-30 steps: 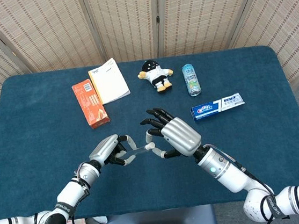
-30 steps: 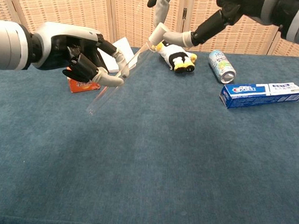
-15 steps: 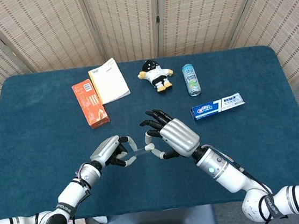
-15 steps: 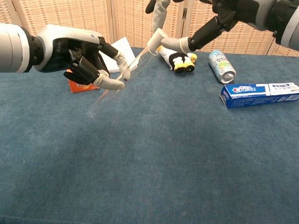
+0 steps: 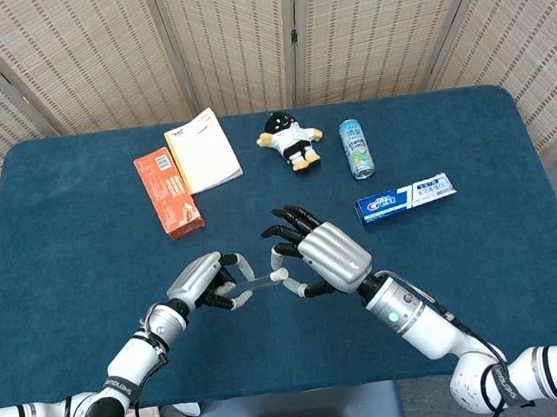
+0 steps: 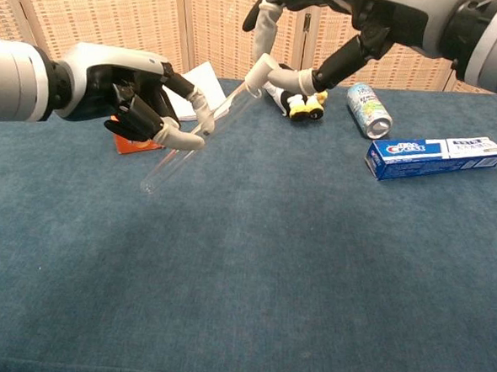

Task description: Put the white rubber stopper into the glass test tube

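Observation:
My left hand [image 6: 123,94] [image 5: 204,280] grips a clear glass test tube [image 6: 192,136] [image 5: 255,287] above the blue table, tilted with its mouth up and to the right. At that mouth, my right hand [image 5: 326,255] [image 6: 360,20] pinches the small white rubber stopper [image 6: 259,71] [image 5: 279,274] between thumb and a finger. The stopper sits right at the tube's open end; how far it is in cannot be told. The other fingers of the right hand are spread.
At the back of the blue table [image 5: 82,251] lie an orange box [image 5: 166,192], a white booklet [image 5: 202,151], a small plush toy [image 5: 291,141], a can [image 5: 356,147] and a toothpaste box [image 5: 405,197].
Both hands have stayed almost still, keeping the stopper at the tube's mouth. The tube's tilt is nearly unchanged.

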You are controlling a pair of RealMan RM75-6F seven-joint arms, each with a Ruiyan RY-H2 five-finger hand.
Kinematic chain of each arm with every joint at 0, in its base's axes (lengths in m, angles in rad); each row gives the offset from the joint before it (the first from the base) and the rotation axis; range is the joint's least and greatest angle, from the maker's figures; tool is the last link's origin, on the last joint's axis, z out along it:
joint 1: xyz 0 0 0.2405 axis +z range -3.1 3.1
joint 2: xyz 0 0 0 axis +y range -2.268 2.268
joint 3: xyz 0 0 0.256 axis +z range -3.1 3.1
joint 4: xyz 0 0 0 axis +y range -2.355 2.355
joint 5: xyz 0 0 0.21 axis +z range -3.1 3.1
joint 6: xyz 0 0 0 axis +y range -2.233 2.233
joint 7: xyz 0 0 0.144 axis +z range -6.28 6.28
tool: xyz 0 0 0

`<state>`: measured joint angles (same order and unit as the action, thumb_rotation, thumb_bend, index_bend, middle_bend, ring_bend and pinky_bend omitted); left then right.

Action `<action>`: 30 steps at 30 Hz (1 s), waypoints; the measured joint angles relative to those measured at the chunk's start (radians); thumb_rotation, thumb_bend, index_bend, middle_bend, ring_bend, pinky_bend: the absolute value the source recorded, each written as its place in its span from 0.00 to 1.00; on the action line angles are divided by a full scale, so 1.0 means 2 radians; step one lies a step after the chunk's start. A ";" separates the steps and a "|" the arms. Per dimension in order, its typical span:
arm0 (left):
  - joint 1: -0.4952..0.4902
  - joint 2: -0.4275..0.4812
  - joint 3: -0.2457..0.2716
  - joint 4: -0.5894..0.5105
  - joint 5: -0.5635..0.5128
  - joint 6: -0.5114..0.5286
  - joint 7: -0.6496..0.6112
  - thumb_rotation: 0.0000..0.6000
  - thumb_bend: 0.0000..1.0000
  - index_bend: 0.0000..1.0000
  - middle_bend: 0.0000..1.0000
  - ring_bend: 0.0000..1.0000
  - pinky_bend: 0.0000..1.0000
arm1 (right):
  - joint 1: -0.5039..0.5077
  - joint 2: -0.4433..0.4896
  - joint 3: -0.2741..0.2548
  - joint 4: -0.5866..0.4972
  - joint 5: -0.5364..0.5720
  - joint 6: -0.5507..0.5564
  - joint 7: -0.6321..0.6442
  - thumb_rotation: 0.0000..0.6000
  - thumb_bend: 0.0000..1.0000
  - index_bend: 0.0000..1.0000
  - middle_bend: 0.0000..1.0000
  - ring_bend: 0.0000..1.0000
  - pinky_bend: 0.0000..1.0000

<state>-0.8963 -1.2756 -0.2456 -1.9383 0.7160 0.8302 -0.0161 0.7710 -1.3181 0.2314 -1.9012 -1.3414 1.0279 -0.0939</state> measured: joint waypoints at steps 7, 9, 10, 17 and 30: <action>0.000 -0.001 0.001 0.000 0.000 -0.001 0.000 1.00 0.37 0.58 1.00 1.00 1.00 | -0.001 0.000 -0.001 0.000 0.000 0.001 0.002 1.00 0.48 0.62 0.21 0.00 0.00; 0.000 -0.001 0.001 0.000 0.000 0.000 0.000 1.00 0.37 0.58 1.00 1.00 1.00 | -0.001 0.000 -0.001 0.001 0.001 0.001 0.001 1.00 0.48 0.62 0.21 0.00 0.00; 0.000 -0.001 0.001 0.000 0.000 0.000 0.000 1.00 0.37 0.58 1.00 1.00 1.00 | -0.001 0.000 -0.001 0.001 0.001 0.000 0.001 1.00 0.48 0.62 0.21 0.00 0.00; -0.003 -0.002 0.002 -0.001 -0.001 0.002 0.005 1.00 0.37 0.58 1.00 1.00 1.00 | 0.003 -0.004 -0.001 0.003 0.004 -0.004 -0.001 1.00 0.48 0.62 0.21 0.00 0.00; -0.008 -0.005 0.004 -0.002 -0.006 0.004 0.012 1.00 0.37 0.58 1.00 1.00 1.00 | 0.009 -0.013 -0.001 0.009 0.010 -0.010 -0.006 1.00 0.48 0.62 0.21 0.00 0.00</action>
<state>-0.9116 -1.2856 -0.2381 -1.9419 0.7035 0.8376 0.0077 0.7883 -1.3432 0.2299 -1.8841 -1.3215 1.0089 -0.1055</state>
